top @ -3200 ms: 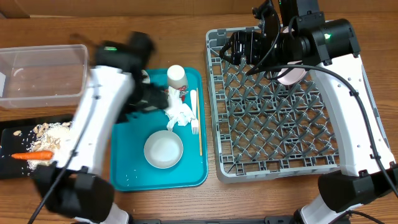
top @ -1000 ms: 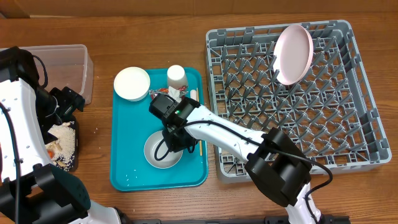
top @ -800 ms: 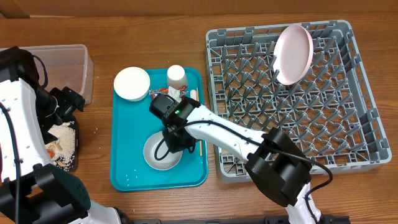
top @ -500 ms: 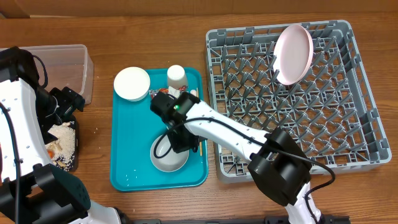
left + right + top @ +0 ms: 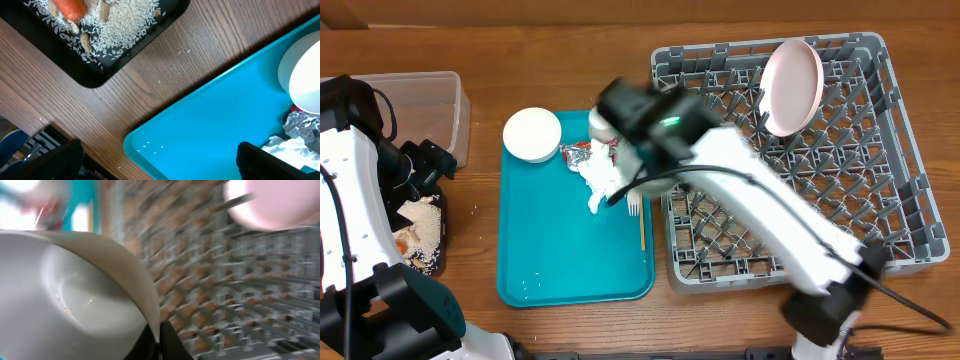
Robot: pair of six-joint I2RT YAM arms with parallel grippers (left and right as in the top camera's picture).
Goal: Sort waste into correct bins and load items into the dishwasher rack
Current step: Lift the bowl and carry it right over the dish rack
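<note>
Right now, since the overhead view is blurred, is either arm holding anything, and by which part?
The right fingers pinch a small white bowl by its rim; the left fingers stand open, holding nothing.

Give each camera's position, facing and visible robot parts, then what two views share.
Overhead: fixed above the table, facing straight down on the teal tray and dishwasher rack; left arm and right arm show.
Left wrist: on the left arm, facing down at the black tray corner and teal tray; its open fingers frame the bottom.
Right wrist: on the right arm, blurred, facing the rack; its fingers pinch a white bowl.
Shared: overhead and right wrist both show the pink plate in the rack.
</note>
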